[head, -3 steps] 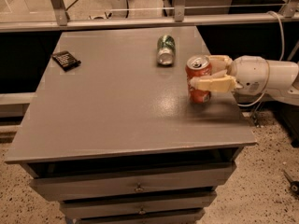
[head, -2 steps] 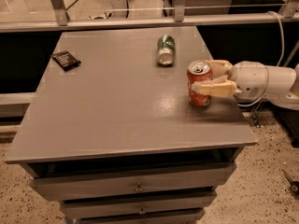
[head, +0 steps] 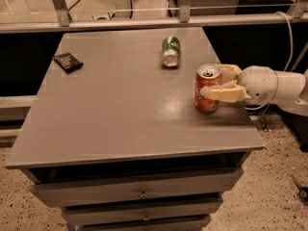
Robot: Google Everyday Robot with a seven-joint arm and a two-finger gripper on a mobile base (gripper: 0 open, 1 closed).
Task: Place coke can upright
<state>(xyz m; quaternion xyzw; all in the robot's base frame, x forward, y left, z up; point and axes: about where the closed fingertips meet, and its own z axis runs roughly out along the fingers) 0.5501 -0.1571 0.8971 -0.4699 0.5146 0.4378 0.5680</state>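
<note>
The coke can (head: 207, 100) is red-orange with white lettering and a silver top. It stands upright on the right side of the grey table (head: 120, 109), near the right edge. My gripper (head: 212, 83) reaches in from the right at can height. One cream finger (head: 222, 93) lies across the can's front and the other (head: 230, 71) sits behind it, and the gripper is opening around the can. The can's base looks level with the tabletop.
A green can (head: 170, 51) lies on its side at the back of the table. A small dark flat object (head: 68, 61) lies at the back left. Drawers (head: 139, 194) run below the tabletop. A metal rail (head: 144, 22) runs behind the table.
The coke can and the gripper around it have come down slightly. The can is upright throughout.
</note>
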